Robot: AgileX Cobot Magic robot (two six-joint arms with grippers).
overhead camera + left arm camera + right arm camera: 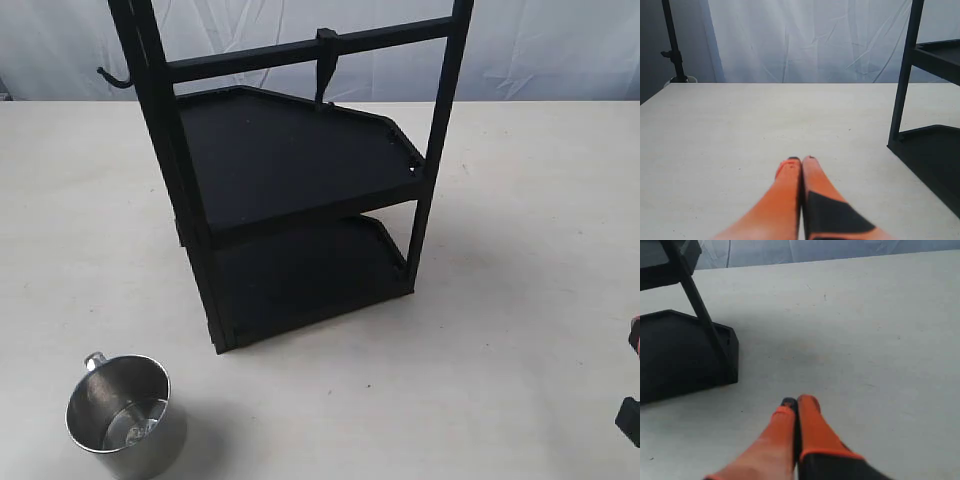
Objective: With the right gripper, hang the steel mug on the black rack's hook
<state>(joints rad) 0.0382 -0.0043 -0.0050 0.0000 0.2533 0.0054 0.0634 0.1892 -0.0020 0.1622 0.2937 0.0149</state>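
The steel mug (122,417) stands upright on the table at the front left, its looped handle turned toward the back left. The black rack (290,170) stands in the middle, with two shelves and a crossbar near the top. The straight hook (324,66) hangs down from that crossbar by its square collar. My right gripper (798,401) is shut and empty, low over bare table beside the rack's lower shelf (675,350); only a bit of it (632,380) shows at the exterior view's right edge. My left gripper (801,159) is shut and empty, with a rack post (904,75) to its side.
A small curled hook (112,76) sticks out from the rack's left post. A pale cloth backdrop (560,50) hangs behind the table. A dark stand (673,45) rises beyond the table's far corner in the left wrist view.
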